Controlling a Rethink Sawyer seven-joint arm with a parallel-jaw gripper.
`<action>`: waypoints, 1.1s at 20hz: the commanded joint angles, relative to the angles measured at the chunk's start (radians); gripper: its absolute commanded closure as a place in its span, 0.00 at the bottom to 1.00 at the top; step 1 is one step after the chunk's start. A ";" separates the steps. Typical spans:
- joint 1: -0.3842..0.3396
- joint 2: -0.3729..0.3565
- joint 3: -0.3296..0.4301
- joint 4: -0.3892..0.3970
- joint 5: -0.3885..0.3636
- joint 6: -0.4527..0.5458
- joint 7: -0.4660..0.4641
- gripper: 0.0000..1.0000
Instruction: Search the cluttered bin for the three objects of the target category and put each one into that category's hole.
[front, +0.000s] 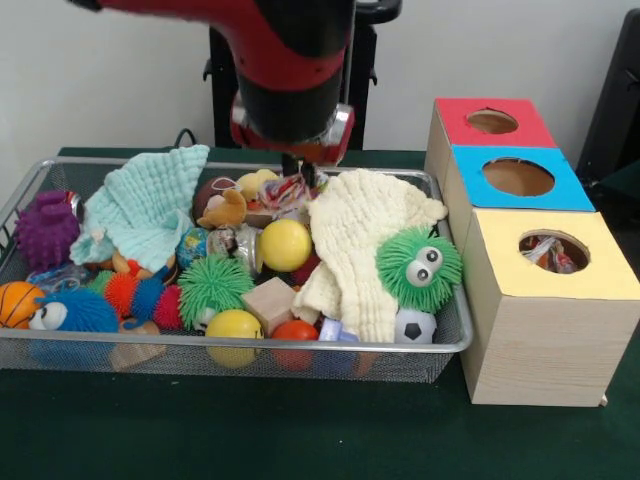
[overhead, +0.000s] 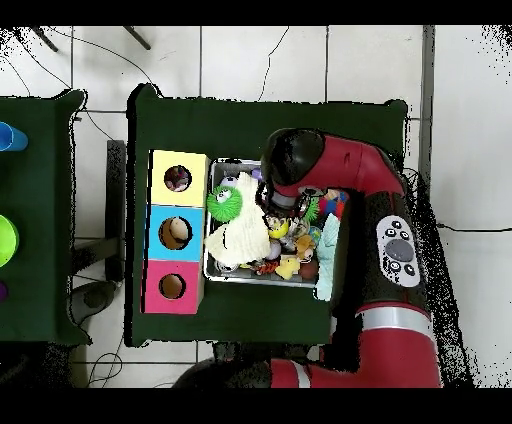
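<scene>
Crowding a wire bin (front: 440, 345) on the green surface (front: 300, 440) are soft toys, balls and cloths, seen from the front. A mint cloth (front: 145, 205) drapes the left rear; a cream cloth (front: 360, 240) lies right of centre, running down to the front wall. A green fuzzy ball with eyes (front: 420, 268) rests on the cream cloth at the right wall. A yellow ball (front: 285, 245) sits mid-bin; a second yellow ball (front: 233, 328) and an orange-red ball (front: 295, 332) lie against the front wall, flanking a wooden block (front: 268, 303). A green spiky ball (front: 212, 285) is left of the block, a purple spiky ball (front: 45, 228) at the far left, a blue fuzzy toy (front: 72, 312) and a small basketball (front: 18, 303) in the front left corner, and a small football (front: 413, 327) at front right. The arm (front: 285, 70) descends over the bin's rear centre; its tool (front: 300, 180) reaches a multicoloured item (front: 285, 190) there, and whether it is apart or together cannot be told. Right of the bin stands a wooden box (front: 530, 340) with three holes: red (front: 492, 121) rearmost, blue (front: 518, 177) in the middle, yellow (front: 553, 250) nearest; something lies inside the yellow one.

From overhead, the arm (overhead: 385, 250) covers much of the bin (overhead: 212, 270), leaving the cream cloth (overhead: 240, 235) and the green fuzzy ball (overhead: 226, 200) exposed beside the box (overhead: 176, 232).
</scene>
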 joint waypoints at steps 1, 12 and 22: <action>-0.018 -0.078 0.112 0.042 0.060 0.040 -0.053 1.00; 0.022 -0.087 0.151 0.079 0.186 -0.149 0.066 1.00; 0.109 -0.038 0.134 0.125 0.324 -0.377 0.215 1.00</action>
